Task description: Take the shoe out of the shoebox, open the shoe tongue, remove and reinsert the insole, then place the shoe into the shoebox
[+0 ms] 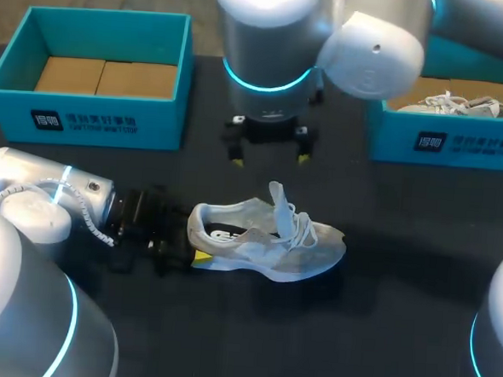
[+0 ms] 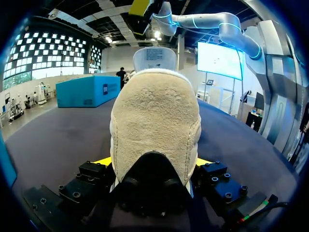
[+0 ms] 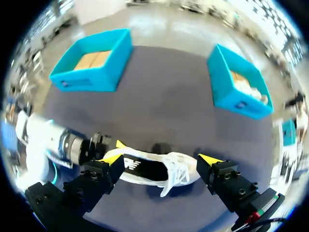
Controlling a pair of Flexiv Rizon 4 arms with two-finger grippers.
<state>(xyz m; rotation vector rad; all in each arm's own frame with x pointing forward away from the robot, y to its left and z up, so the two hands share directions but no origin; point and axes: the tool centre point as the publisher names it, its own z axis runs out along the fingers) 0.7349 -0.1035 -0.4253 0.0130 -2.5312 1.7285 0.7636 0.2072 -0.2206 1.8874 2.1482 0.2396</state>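
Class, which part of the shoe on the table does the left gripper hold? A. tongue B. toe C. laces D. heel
D: the left gripper clamps the heel of the shoe from both sides, and the toe points away from it.

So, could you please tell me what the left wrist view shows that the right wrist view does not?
Only the left wrist view shows the shoe heel-on and close up, clamped between the yellow tips of the left gripper, with the right arm overhead. Only the right wrist view shows the whole shoe from above, its laces, a blue shoebox and a second shoebox together, and the open right gripper above the shoe. Both show the shoe lying on the dark table, held at the heel.
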